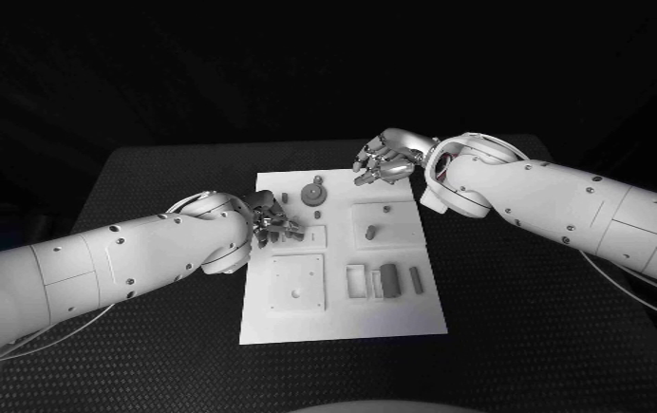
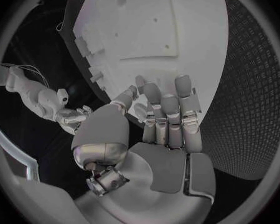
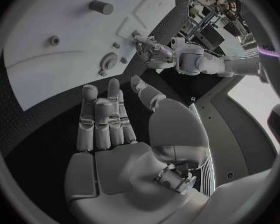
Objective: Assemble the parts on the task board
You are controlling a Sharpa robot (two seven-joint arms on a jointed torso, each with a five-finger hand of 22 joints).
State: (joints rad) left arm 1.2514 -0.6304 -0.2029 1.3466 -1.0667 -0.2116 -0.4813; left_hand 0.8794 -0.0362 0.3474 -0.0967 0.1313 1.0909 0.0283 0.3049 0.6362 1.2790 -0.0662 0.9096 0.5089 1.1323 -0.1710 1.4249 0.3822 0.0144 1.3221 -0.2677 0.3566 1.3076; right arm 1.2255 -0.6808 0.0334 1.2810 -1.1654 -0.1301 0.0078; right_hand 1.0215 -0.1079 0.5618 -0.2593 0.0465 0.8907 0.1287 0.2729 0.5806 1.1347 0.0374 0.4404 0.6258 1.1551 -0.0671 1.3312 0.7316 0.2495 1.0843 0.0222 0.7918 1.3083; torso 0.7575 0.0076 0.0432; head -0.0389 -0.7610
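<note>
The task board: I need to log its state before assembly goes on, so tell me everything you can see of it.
The task board is a flat white rectangular plate, plastic-looking, lying in the middle of the black table. Its surface has raised rectangular panels, small holes and slots. Small grey parts sit on it: a gear-like round piece near the far edge, a short peg in the middle, and upright blocks nearer the robot. The left hand is at its left edge and the right hand over its far edge; the right hand is not touching it, but whether the left is in contact cannot be told.
</note>
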